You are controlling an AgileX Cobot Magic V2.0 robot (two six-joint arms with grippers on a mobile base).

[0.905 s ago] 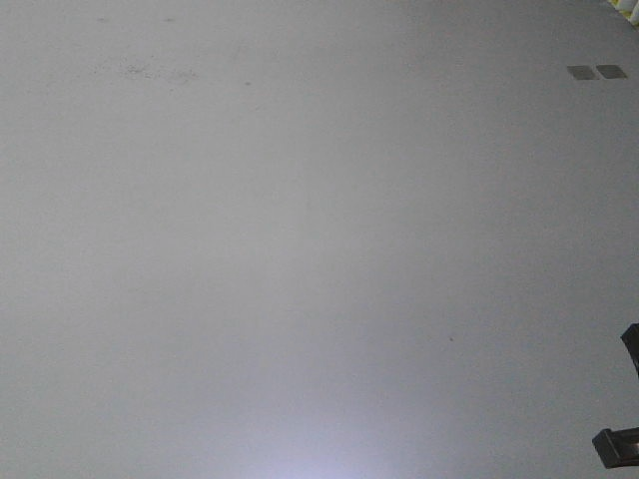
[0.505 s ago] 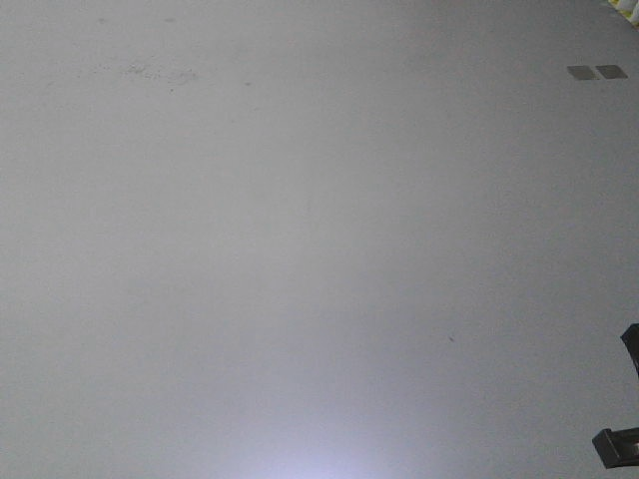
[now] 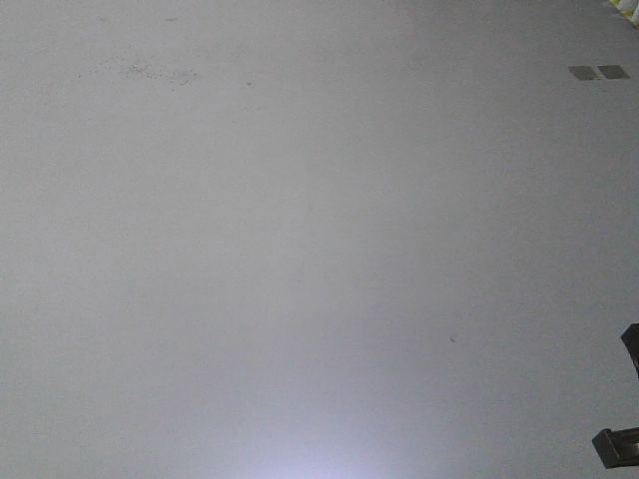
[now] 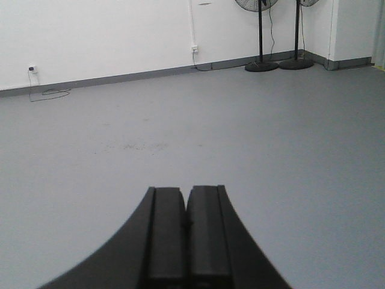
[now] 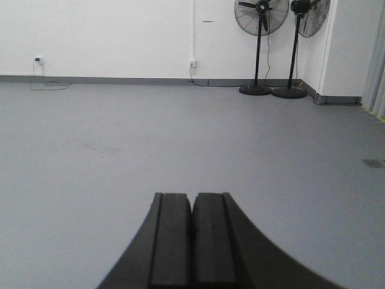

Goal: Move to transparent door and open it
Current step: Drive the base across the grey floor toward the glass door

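grey floor [image 3: 300,249], smooth and matt, fills the front-facing view; faint scuff marks [image 3: 150,72] lie at upper left, two small grey patches [image 3: 597,72] at upper right, and a dark machine part [image 3: 621,444], cut by the frame, sits at the lower right edge.

left wrist view: left gripper [image 4: 186,224] at bottom centre, its two black pads pressed flat together with nothing between them, held above bare floor. beyond it, a white wall [image 4: 108,30] with a grey skirting strip; a wall socket [image 4: 32,68] at left with a cable [image 4: 49,93] lying on the floor below it; a second socket [image 4: 194,48] near the middle; two pedestal fans [image 4: 260,36] at upper right.

right wrist view: right gripper [image 5: 192,232] likewise closed, pad against pad, holding nothing. the same wall and both fans appear, the nearer fan [image 5: 260,17] just beside the other fan [image 5: 308,11], their round bases on the floor close to a white corner column [image 5: 346,42]. a small dark floor patch [image 5: 374,163] lies at the right edge.

transparent door: shown in none of the three views, so its position cannot be told.
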